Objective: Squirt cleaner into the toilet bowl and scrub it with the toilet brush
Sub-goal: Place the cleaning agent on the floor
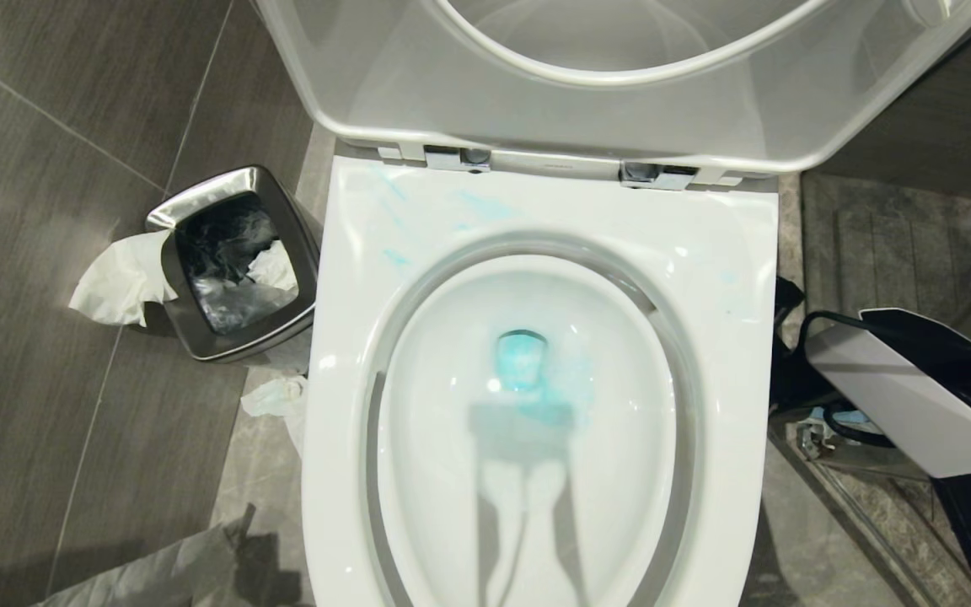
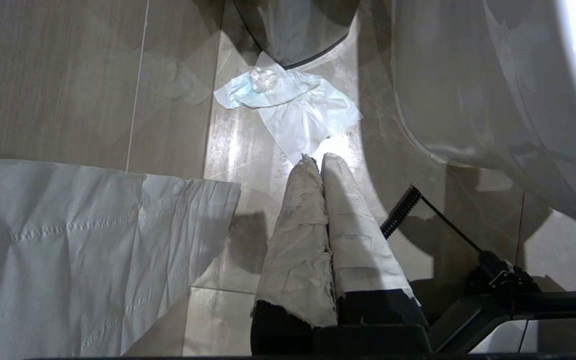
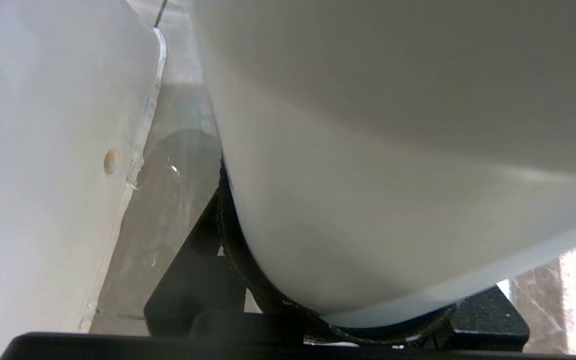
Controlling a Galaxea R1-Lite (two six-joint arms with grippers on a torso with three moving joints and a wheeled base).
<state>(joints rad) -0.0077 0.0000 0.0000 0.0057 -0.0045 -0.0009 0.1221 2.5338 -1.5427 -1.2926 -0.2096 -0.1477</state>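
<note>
You are looking straight down into the toilet bowl [image 1: 536, 405], which fills the middle of the head view with its lid and seat [image 1: 603, 84] raised toward the far wall. The cleaner [image 1: 522, 358] sits as teal-tinted water at the bottom of the bowl, with thin teal smears across the far-left part of the rim. To your left stands a small steel waste bin [image 1: 237, 261], with crumpled tissue [image 1: 119, 282] draped over its edge and another piece [image 1: 276, 396] on the floor beside the bowl.

Your right arm [image 1: 898, 396] is low at the right of the bowl, beside its outer wall. In its wrist view the right gripper [image 3: 348, 320] is clasped around a broad, smooth white object [image 3: 393, 175] that fills most of the picture; it is too close to say what that object is. The toilet brush cannot be made out in any view.

Your left gripper [image 2: 318, 165] hangs above the floor tiles beside the bowl's base, its paper-wrapped fingers [image 2: 298, 230] pressed together with nothing between them. A sheet of tissue [image 2: 83, 240] lies on the floor near it.
</note>
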